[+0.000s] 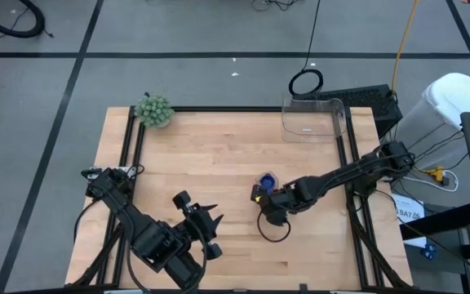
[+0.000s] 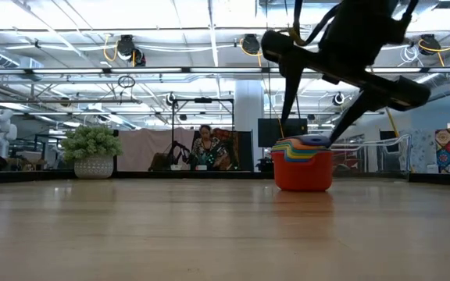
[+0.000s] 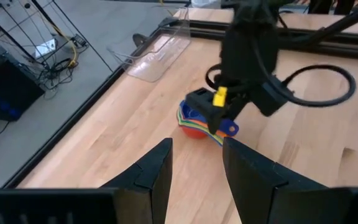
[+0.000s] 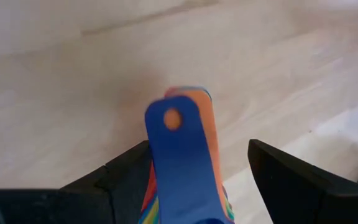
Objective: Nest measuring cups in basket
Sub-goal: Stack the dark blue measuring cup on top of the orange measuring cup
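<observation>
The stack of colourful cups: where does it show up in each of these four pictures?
High view: the stack of cups sits right of table centre, under the right gripper.
Low view: right of centre, standing on the wood.
Left wrist view: mid-picture, beneath the other arm.
Right wrist view: handles fill the lower middle, between the fingers.
Shared landmark: the clear basket, seen in the high and left wrist views.

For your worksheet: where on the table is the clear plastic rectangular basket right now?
In the high view the clear plastic rectangular basket sits at the table's far edge, right of centre, well apart from the nested stack of coloured plastic measuring cups near the right gripper.
</observation>
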`<action>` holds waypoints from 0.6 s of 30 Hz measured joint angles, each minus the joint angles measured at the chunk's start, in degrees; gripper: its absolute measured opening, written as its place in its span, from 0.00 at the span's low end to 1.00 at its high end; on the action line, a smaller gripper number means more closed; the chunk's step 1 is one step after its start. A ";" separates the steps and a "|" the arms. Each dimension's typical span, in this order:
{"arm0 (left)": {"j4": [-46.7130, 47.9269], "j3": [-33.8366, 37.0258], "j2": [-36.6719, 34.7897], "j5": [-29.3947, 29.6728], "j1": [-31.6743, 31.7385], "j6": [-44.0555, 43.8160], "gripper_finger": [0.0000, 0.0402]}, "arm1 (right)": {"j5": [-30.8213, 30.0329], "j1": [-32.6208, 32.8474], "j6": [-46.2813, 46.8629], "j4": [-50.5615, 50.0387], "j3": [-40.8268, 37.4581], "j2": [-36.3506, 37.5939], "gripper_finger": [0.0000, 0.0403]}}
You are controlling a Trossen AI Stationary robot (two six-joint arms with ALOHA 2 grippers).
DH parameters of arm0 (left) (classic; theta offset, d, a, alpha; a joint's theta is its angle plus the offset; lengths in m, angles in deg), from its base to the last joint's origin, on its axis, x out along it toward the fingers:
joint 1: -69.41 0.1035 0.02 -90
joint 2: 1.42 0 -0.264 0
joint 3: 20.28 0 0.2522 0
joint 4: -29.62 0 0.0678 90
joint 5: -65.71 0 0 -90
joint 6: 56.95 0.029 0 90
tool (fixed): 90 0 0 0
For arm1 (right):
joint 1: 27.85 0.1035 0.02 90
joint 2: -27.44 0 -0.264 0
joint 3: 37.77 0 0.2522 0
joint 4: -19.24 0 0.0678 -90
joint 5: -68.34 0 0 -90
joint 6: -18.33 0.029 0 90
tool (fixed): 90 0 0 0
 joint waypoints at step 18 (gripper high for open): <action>-4.54 4.90 0.09 -0.48 -0.24 -1.27 0.36 | 1.72 -2.69 0.02 1.57 0.02 0.00 0.65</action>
